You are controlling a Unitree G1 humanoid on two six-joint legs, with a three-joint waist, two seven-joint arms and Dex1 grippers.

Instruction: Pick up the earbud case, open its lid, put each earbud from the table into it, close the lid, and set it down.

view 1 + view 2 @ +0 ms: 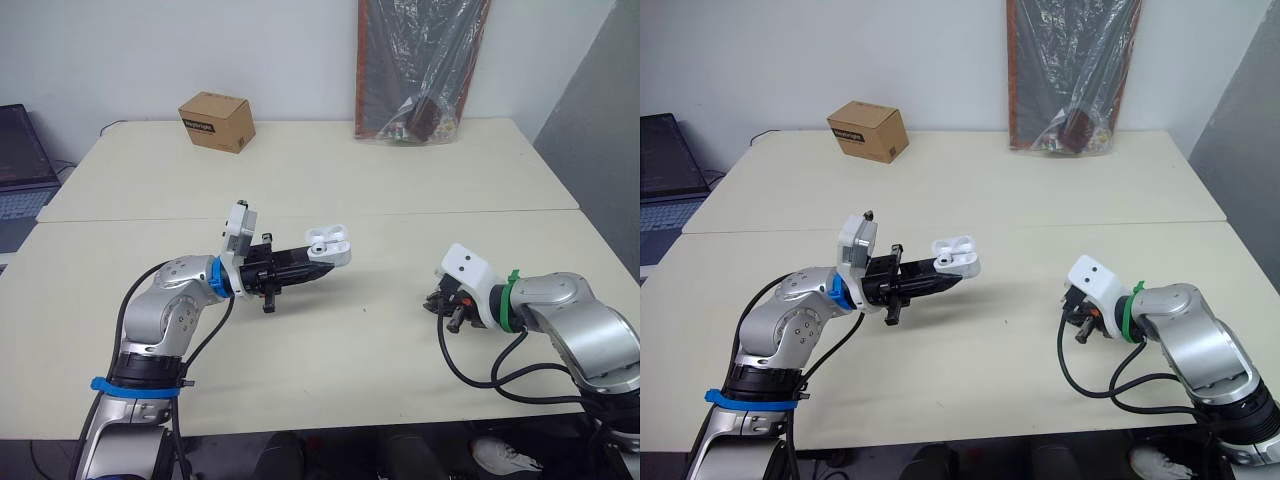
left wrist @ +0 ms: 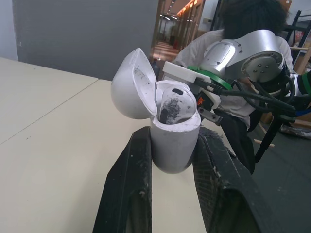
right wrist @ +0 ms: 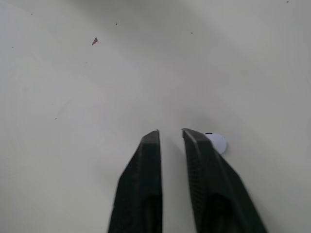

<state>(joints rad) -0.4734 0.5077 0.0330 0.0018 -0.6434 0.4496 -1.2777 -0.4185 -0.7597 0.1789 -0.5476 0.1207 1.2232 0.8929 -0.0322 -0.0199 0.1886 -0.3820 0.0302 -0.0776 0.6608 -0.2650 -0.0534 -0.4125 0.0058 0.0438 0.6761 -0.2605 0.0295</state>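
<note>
My left gripper (image 1: 322,262) is shut on the white earbud case (image 1: 328,243) and holds it above the middle of the table. The case's lid stands open. In the left wrist view one earbud (image 2: 171,103) sits in the case (image 2: 175,145). My right gripper (image 1: 447,305) is low over the table at the right, pointing down. In the right wrist view its fingers are open by a narrow gap with nothing between them. A white earbud (image 3: 217,142) lies on the table, just outside one fingertip (image 3: 192,137) and partly hidden behind it.
A cardboard box (image 1: 216,121) stands at the back left of the table. A dark bag in clear plastic (image 1: 420,70) leans on the wall at the back right. A laptop (image 1: 25,165) sits off the table's left side.
</note>
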